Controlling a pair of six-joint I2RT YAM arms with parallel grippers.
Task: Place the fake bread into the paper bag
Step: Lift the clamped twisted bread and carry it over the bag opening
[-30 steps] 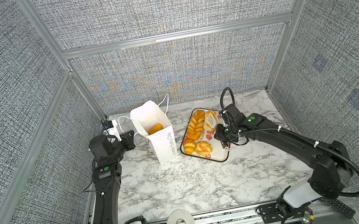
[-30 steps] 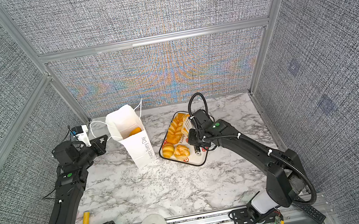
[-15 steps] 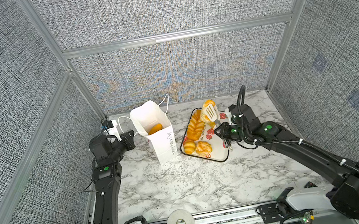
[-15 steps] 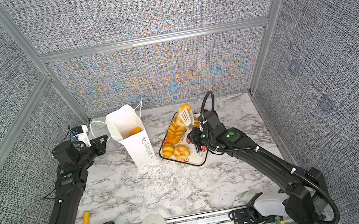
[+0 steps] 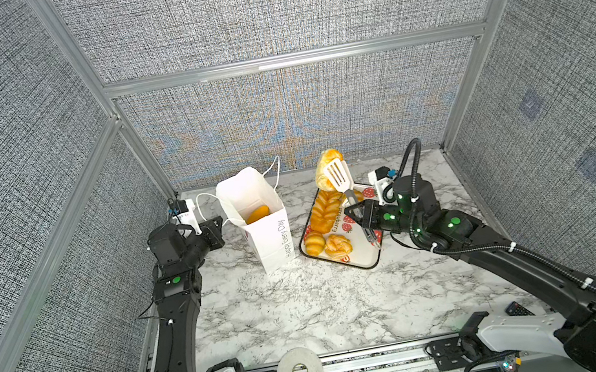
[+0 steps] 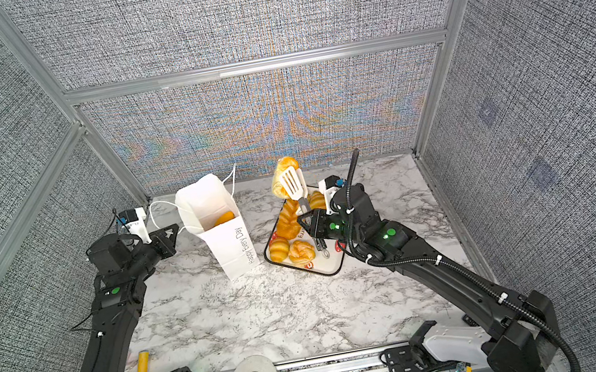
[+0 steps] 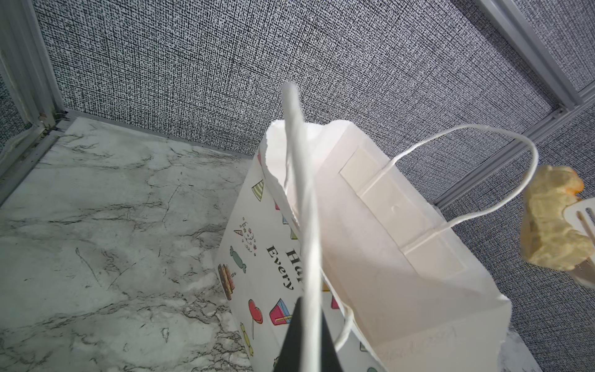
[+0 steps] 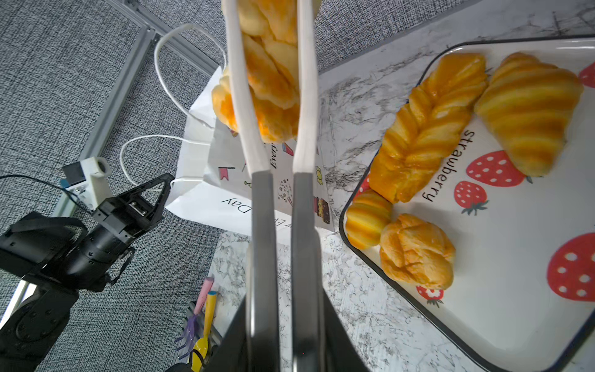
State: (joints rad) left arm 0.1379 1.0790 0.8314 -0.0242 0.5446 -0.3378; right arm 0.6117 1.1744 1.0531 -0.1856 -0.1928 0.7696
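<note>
Raised fake bread [image 5: 329, 156] off tray [image 5: 364, 252] since a second ago, pinched mid-body in nearly shut tongs [image 5: 339, 177] held by right gripper [image 5: 361, 221], near paper bag [image 5: 271, 241]; seemingly light, squashy, slippery.

We read "Happy Every Day" down the paper bag [image 5: 269, 241] side, and "strawberry" (lowercase, black letters) on the tray [image 8: 502, 244].

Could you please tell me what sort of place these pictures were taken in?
Most likely a robotics lab test cell: a left arm and right arm on a metal rail, grey textured panels in aluminium framing enclosing a marble-pattern tabletop.
</note>
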